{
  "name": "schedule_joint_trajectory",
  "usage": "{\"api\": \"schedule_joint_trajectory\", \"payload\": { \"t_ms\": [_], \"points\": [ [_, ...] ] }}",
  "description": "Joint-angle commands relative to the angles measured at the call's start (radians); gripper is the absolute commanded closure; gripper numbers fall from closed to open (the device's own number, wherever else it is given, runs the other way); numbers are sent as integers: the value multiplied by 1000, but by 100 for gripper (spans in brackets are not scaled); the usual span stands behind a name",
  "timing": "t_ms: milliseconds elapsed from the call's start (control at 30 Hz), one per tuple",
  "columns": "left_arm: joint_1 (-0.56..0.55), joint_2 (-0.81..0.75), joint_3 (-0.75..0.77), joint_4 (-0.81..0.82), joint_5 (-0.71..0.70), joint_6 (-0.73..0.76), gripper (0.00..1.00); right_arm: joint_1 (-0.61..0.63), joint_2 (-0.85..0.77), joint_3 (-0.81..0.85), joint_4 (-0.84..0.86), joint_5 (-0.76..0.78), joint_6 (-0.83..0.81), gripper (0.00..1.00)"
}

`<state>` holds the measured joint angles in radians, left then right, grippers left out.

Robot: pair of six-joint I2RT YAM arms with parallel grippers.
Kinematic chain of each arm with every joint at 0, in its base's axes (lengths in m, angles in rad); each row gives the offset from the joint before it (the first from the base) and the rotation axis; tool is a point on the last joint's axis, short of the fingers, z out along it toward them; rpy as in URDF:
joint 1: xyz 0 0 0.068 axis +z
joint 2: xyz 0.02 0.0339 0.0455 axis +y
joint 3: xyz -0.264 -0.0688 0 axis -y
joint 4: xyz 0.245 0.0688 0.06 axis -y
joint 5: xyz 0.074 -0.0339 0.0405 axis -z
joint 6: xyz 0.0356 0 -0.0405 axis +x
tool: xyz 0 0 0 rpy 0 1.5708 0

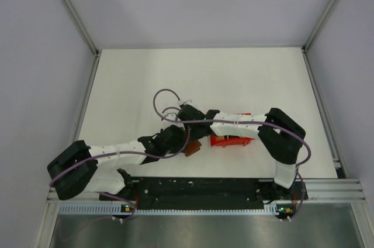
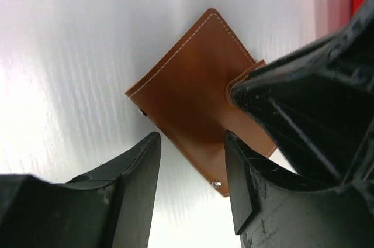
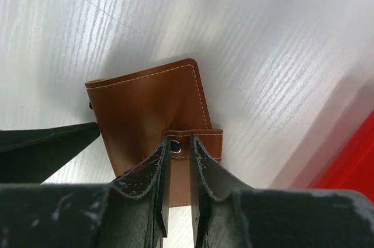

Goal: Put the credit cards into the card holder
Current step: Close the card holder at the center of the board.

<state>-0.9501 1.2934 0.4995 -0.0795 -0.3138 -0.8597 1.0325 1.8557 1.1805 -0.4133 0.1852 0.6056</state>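
Brown stitched card holder [image 2: 193, 78] lies on open counter [image 2: 70, 55], red box [image 3: 350, 160] nearby. The left tool [image 2: 191, 137] gapes; the right tool [image 3: 179, 143] pinches its tab.

A white table [image 1: 234, 78] sits between pale lilac walls [image 1: 35, 55], framed by aluminium rails [image 1: 70, 8], evenly lit.

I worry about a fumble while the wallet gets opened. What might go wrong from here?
The right pincer pinches only the thin snap tab; it may slip off when pulled. The left pincer is open, not clamping the card holder, so it could lift or slide toward the red box. The two pincers sit close and might collide.
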Motion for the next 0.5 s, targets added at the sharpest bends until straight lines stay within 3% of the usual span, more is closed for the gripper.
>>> {"api": "schedule_joint_trajectory", "payload": {
  "t_ms": [0,200,467],
  "points": [
    [-7,-84,-79,20,-13,-7,47,-18,174,-73,-102,-115,-67,100],
    [-7,-161,-133,70,-27,-24,43,-19,180,-71,-122,-119,-46,98],
    [-7,-148,-116,50,-42,-24,42,-6,134,-84,-128,-92,-17,94]
  ]
}}
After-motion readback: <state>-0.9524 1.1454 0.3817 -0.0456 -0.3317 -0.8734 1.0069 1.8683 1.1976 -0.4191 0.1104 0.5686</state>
